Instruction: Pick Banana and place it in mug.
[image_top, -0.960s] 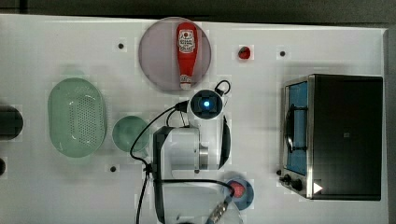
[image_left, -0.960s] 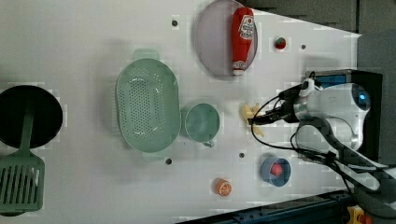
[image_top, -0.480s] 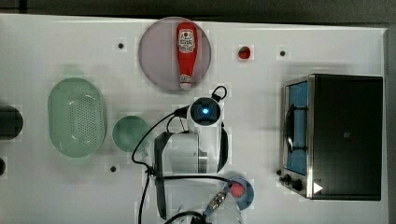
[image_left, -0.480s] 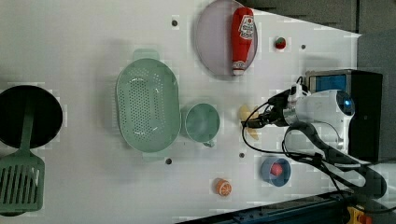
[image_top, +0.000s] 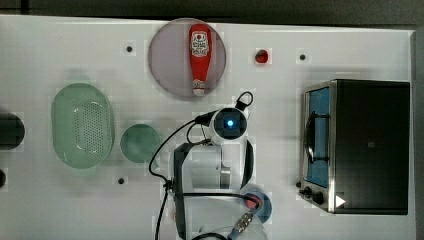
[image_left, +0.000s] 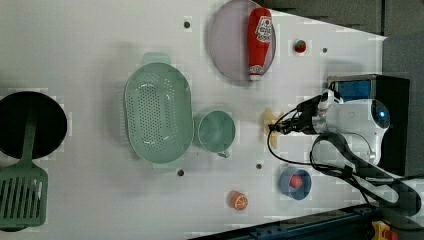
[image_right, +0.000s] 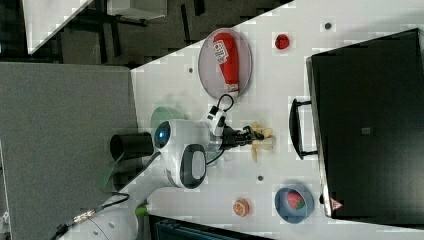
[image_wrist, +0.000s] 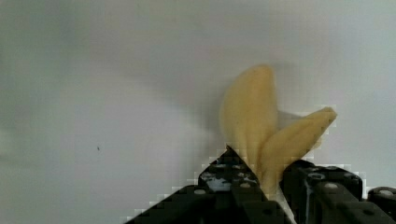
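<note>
The banana (image_wrist: 261, 121) is a small pale yellow piece lying on the white table (image_left: 100, 40), to the right of the mug (image_left: 216, 131) in the left view. My gripper (image_wrist: 264, 163) is down at the banana, with a black finger (image_wrist: 224, 172) pressed against each side of it. The left view has the gripper (image_left: 280, 127) touching the banana (image_left: 270, 121) from the right. In the right view the gripper (image_right: 248, 135) meets the banana (image_right: 260, 137) near the oven handle. In the top view the arm covers the banana, and the teal mug (image_top: 140, 143) stands upright to the arm's left.
A red ketchup bottle (image_top: 199, 57) lies on a round plate (image_top: 170, 60). A green perforated basket (image_top: 82, 125) sits left of the mug. A toaster oven (image_top: 365, 145) stands on the top view's right. A blue bowl (image_left: 295, 183), an orange slice (image_left: 239, 200) and a small red fruit (image_top: 261, 56) lie around.
The arm has shifted down and toward the banana. The jaws have closed in from wide open onto the banana.
</note>
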